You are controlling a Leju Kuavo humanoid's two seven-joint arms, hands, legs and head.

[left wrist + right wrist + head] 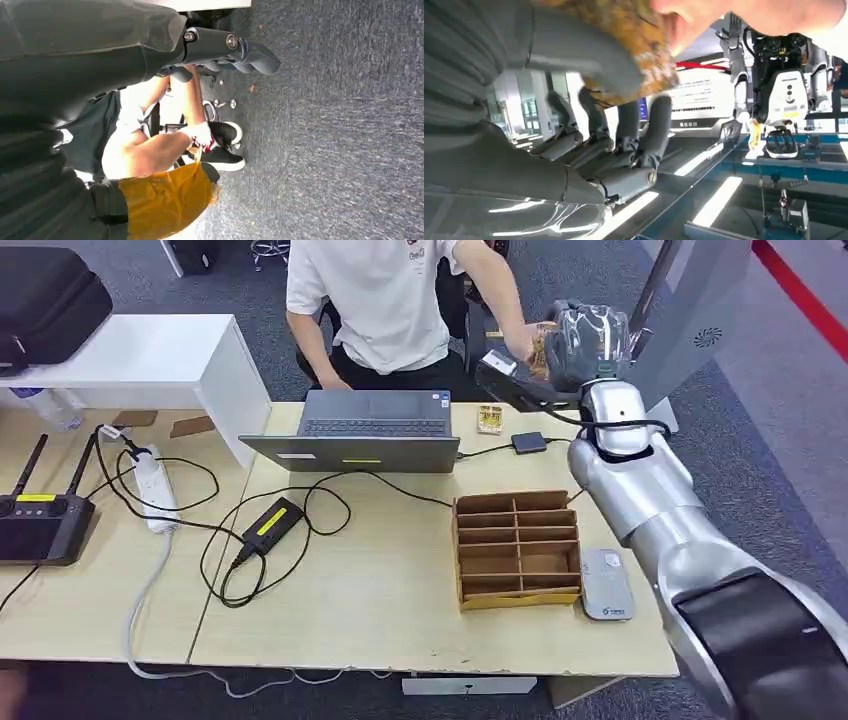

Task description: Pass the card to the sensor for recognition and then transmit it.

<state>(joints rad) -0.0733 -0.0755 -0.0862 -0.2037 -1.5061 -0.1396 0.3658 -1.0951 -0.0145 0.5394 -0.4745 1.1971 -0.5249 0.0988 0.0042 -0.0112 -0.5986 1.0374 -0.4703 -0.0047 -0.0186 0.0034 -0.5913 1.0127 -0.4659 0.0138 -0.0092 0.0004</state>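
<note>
Card (543,346) held aloft beyond the table's far edge, pinched in right hand (585,340), with a person's hand (522,337) touching it. Handover apparently under way; release outstanding. Sensor (607,585) beside divider box (517,546), compartments apparently empty. Left hand (220,50) hanging, fingers curled, nothing held.

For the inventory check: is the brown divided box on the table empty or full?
Empty: the divided box shows only bare cardboard in every compartment in the head view.

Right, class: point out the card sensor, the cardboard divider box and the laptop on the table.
card sensor (607,585), head view, middle of its grey top.
cardboard divider box (518,503), head view, far rim.
laptop (375,427), head view, keyboard.
</note>
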